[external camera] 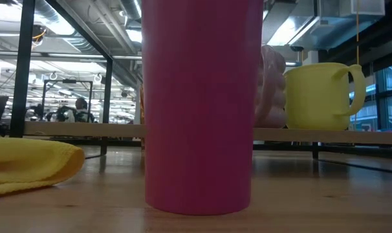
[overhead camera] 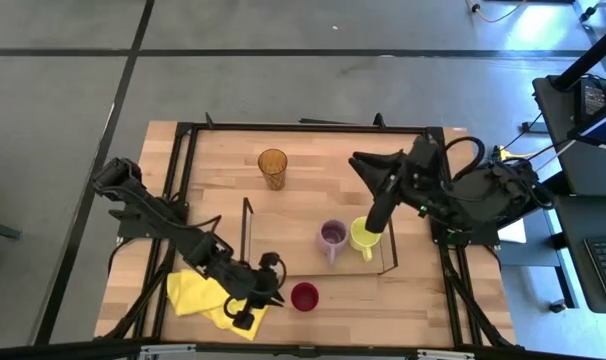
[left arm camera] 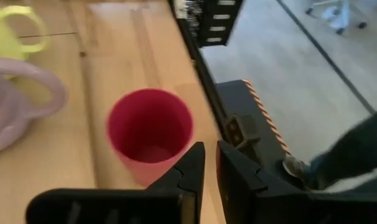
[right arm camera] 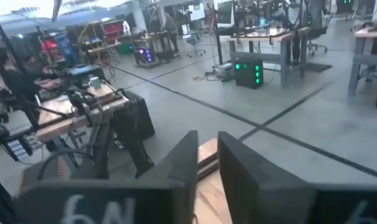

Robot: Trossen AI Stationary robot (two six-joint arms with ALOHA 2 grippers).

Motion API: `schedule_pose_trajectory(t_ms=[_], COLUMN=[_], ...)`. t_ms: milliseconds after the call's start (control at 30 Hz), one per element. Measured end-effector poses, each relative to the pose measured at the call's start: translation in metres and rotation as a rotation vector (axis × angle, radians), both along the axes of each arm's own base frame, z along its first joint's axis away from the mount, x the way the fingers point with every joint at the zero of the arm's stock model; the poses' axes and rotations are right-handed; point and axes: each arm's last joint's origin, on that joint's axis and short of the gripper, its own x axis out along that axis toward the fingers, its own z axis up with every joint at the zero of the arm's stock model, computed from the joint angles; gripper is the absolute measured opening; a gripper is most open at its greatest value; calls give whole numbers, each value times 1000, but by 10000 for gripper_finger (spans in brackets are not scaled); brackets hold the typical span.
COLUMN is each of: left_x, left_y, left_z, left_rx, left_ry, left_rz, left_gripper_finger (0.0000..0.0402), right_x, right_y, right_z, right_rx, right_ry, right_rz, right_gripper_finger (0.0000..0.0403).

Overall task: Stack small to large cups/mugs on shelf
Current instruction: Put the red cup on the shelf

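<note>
The small dark red cup (overhead camera: 304, 296) stands upright on the table near its front edge; it fills the middle of the low view (external camera: 199, 103). My left gripper (overhead camera: 270, 288) is shut and hangs just left of the cup, above its rim (left arm camera: 150, 121). The lilac mug (overhead camera: 332, 238) and the yellow-green mug (overhead camera: 363, 238) stand side by side on the shelf (overhead camera: 283, 235). My right gripper (overhead camera: 375, 222) is shut and hovers high over the table, clear of the yellow-green mug. The amber tumbler (overhead camera: 272, 168) stands on the table beyond the shelf.
A yellow cloth (overhead camera: 208, 298) lies on the table under my left arm, at the front left. The shelf's black wire frames (overhead camera: 246, 228) stand at its short ends. A black frame runs round the table's edges. Bare wood lies right of the red cup.
</note>
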Motion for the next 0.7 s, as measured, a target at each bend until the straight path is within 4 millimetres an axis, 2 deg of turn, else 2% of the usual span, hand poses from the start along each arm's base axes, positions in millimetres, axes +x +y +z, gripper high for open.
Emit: schedule_pose_trajectory(t_ms=[267, 367, 500, 600, 700], left_x=[4, 5, 15, 33, 51], left_y=[2, 3, -1, -10, -11], left_z=[-1, -1, -9, -1, -2], left_rx=[27, 46, 96, 146, 214], left_ry=[-13, -24, -15, -31, 33], left_rz=[-94, -130, -194, -241, -250], left_gripper_finger=[80, 100, 116, 117, 116], right_x=[0, -1, -7, -12, -16], right_y=[0, -1, -4, -5, -6], right_z=[-2, -1, 3, 4, 4], right_rx=[24, 25, 32, 46, 46], right_ry=[-2, -4, -16, -21, -11], right_rz=[8, 4, -2, 1, 6], right_gripper_finger=[190, 222, 236, 234, 230])
